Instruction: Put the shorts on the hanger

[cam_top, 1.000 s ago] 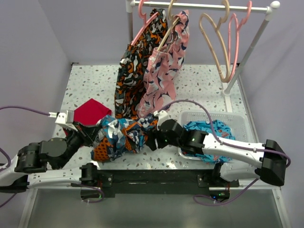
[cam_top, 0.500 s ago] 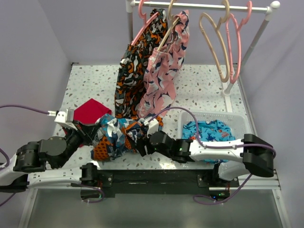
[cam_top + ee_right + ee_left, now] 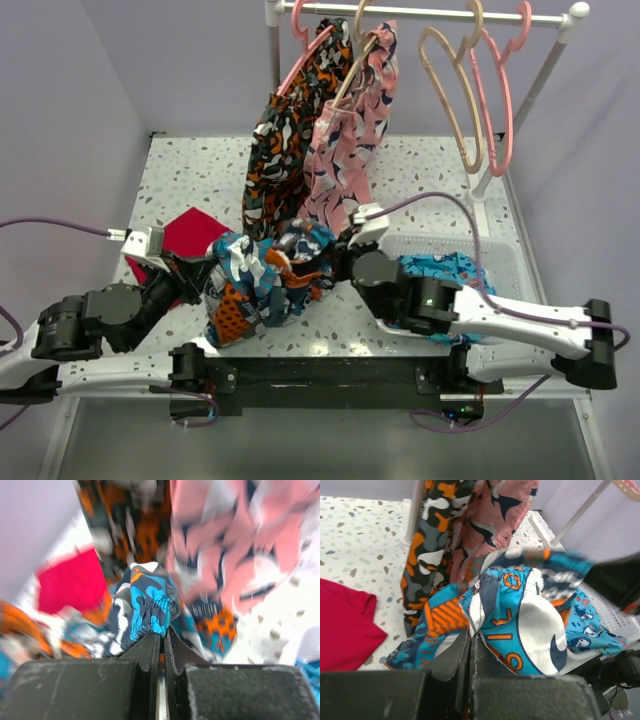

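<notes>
In the top view the shorts [image 3: 268,285] hang bunched between the two arms near the front edge of the speckled table [image 3: 190,170]. The left gripper [image 3: 203,277] is clamped shut on their left end and the right gripper [image 3: 337,263] is pinched shut on their right end. Whether the drooping lower folds touch the table cannot be told. The hanger [image 3: 447,110] hangs bare on the rail [image 3: 430,13] at the back right, well apart from the shorts, with a pink hanger [image 3: 505,100] just beside it. Further left on the rail hang the black-orange-white shorts [image 3: 285,140] and the pink patterned shorts [image 3: 345,150], each on its own hanger. A red cloth [image 3: 190,232] lies behind the left gripper, and a white basket [image 3: 500,250] at the right holds the turquoise shorts [image 3: 445,270]. In the left wrist view the fingers [image 3: 455,657] are pressed together with an edge of the shorts caught between them. The blue, orange and white fabric spreads up and to the right above the jaws, with the red cloth at the left and the basket at the right. The right wrist view is blurred, yet the fingers [image 3: 145,647] are plainly closed on a gathered blue waistband of the shorts, with the pink patterned shorts close behind.
</notes>
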Action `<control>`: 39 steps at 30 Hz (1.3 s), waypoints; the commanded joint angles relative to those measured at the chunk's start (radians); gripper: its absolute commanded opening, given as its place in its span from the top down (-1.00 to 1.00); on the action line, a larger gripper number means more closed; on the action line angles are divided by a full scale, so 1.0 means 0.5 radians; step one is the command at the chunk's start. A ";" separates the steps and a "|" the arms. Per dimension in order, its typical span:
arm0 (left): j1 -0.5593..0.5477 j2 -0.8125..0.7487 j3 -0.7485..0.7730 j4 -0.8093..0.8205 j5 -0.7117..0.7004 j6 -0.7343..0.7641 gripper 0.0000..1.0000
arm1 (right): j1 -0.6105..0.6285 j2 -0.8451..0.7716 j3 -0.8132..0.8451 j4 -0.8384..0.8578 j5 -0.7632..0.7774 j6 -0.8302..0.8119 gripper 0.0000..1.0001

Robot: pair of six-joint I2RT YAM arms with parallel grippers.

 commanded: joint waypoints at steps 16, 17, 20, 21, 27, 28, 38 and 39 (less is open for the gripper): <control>-0.007 0.310 -0.735 0.712 0.466 -0.438 0.15 | 0.004 -0.094 0.920 -0.903 0.468 -0.223 1.00; -0.004 0.276 -0.754 0.693 0.588 -0.520 -0.01 | 0.004 -0.084 0.896 -0.903 0.465 -0.214 1.00; -0.004 0.153 -0.785 0.584 0.791 -0.781 -0.20 | 0.004 -0.057 0.880 -0.888 0.459 -0.202 1.00; -0.004 0.135 -0.769 0.528 0.819 -0.906 -0.22 | 0.004 -0.035 0.884 -0.888 0.453 -0.202 1.00; -0.004 0.199 -0.515 0.190 0.884 -1.202 -0.22 | 0.004 0.029 0.871 -0.891 0.413 -0.186 1.00; -0.004 0.214 -0.448 0.169 0.872 -1.242 -0.20 | 0.004 0.032 0.868 -0.891 0.398 -0.180 1.00; -0.007 0.291 -0.113 -0.245 0.424 -1.718 0.00 | 0.007 0.075 0.862 -0.900 0.272 -0.131 1.00; -0.004 0.346 -0.097 -0.249 0.378 -1.696 -0.03 | 0.007 0.072 0.856 -0.885 0.248 -0.128 1.00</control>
